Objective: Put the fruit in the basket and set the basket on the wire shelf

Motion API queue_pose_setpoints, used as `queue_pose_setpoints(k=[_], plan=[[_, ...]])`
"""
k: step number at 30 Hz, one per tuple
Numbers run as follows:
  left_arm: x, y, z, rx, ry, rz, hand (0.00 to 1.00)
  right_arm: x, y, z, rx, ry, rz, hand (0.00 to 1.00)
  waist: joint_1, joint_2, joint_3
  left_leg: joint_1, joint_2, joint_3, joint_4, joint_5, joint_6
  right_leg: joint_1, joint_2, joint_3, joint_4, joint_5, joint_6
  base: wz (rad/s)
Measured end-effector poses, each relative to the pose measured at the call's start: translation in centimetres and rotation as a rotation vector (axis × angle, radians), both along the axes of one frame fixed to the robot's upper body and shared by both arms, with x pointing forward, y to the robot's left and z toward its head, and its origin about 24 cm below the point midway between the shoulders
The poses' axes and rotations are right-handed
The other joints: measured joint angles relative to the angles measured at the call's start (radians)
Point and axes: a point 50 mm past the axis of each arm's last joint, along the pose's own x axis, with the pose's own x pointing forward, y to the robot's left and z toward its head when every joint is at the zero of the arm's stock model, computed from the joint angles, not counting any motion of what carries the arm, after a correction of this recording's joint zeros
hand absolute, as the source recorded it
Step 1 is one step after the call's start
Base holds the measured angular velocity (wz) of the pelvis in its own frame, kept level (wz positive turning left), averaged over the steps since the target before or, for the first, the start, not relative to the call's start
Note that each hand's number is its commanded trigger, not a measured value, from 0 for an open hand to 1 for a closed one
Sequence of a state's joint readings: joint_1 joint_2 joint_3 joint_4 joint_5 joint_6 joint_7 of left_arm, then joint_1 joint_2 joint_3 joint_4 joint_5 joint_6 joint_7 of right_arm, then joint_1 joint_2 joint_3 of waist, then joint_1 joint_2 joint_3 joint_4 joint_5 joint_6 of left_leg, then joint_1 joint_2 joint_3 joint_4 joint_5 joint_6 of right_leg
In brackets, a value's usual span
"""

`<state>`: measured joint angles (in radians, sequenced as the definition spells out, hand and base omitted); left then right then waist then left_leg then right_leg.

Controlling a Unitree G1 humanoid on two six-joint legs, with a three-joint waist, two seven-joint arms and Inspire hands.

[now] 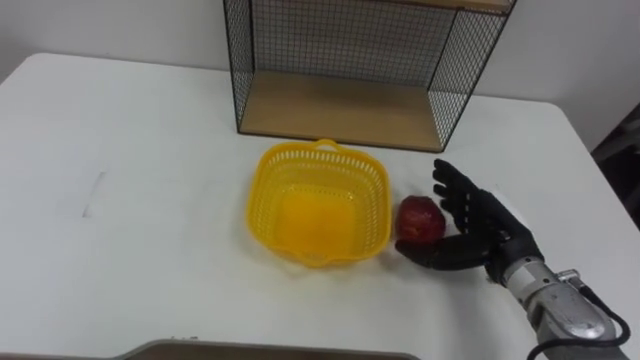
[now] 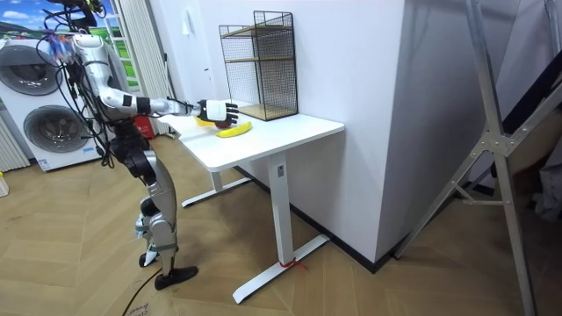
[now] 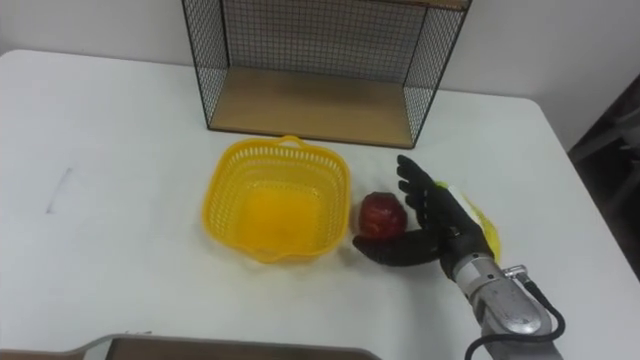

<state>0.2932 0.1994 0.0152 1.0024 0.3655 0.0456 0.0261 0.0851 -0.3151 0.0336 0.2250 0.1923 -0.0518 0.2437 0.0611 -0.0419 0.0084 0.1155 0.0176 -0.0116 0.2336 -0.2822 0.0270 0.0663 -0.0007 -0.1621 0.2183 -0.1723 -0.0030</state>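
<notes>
A yellow plastic basket (image 1: 262, 200) sits empty in the middle of the white table (image 1: 120, 180). Just right of it lies a red apple (image 1: 421, 220), clear of the basket's rim. My right hand (image 1: 482, 226) is just above the table against the apple's right side. It is open, with its fingers straight and spread behind the fruit and its thumb reaching under the near side. A yellow banana (image 3: 480, 216) peeks out from behind the hand. The black wire shelf (image 1: 340, 108) with a wooden floor stands at the table's far edge, just behind the basket.
In the room view I stand at the table's (image 2: 290, 132) left end with the right arm stretched over it. Washing machines (image 2: 39, 105) stand behind me. The table's right edge (image 1: 600, 170) runs close to my hand.
</notes>
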Motion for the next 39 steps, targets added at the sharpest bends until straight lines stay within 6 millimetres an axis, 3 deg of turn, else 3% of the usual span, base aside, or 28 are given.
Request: queue_pose_setpoints(k=[19, 20, 21, 22, 39], plan=[[0.7, 0.1, 0.0, 0.006, -0.017, -0.01, 0.0, 0.1, 0.7, -0.8, -0.161, 0.038, 0.106, 0.0, 0.02, -0.016, -0.0052, 0.006, 0.001, 0.0, 0.001, 0.001, -0.002, 0.005, 0.0, -0.001, 0.001, 0.002, -0.003, 0.0], [0.7, 0.1, 0.1, 0.007, -0.017, -0.011, 0.0, 0.3, 0.6, -0.9, -0.174, 0.039, 0.104, 0.16, 0.021, -0.017, -0.0044, 0.008, 0.001, 0.0, 0.001, 0.001, -0.002, 0.008, 0.0, -0.001, 0.001, 0.002, -0.003, 0.0], [0.8, 0.1, 0.1, 0.008, -0.018, -0.011, 0.0, 0.6, 0.6, -0.9, -0.188, 0.04, 0.101, 0.82, 0.022, -0.018, -0.0042, 0.008, 0.001, 0.0, 0.001, 0.001, -0.002, 0.009, 0.0, -0.001, 0.001, 0.002, -0.004, 0.0], [0.8, 0.1, 0.1, 0.008, -0.018, -0.013, 0.0, 0.7, 0.5, -0.9, -0.194, 0.04, 0.098, 1.0, 0.022, -0.018, -0.0042, 0.008, 0.0, 0.0, 0.001, 0.001, -0.002, 0.009, 0.0, -0.001, 0.001, 0.003, -0.004, 0.0], [1.3, 0.3, 0.2, 0.038, -0.013, -0.067, 0.0, 2.5, 0.1, -0.2, -0.381, -0.014, 0.042, 1.0, 0.029, -0.018, -0.0041, 0.012, 0.002, -0.001, -0.012, 0.002, -0.002, 0.008, 0.003, -0.001, -0.014, 0.003, -0.004, 0.0]])
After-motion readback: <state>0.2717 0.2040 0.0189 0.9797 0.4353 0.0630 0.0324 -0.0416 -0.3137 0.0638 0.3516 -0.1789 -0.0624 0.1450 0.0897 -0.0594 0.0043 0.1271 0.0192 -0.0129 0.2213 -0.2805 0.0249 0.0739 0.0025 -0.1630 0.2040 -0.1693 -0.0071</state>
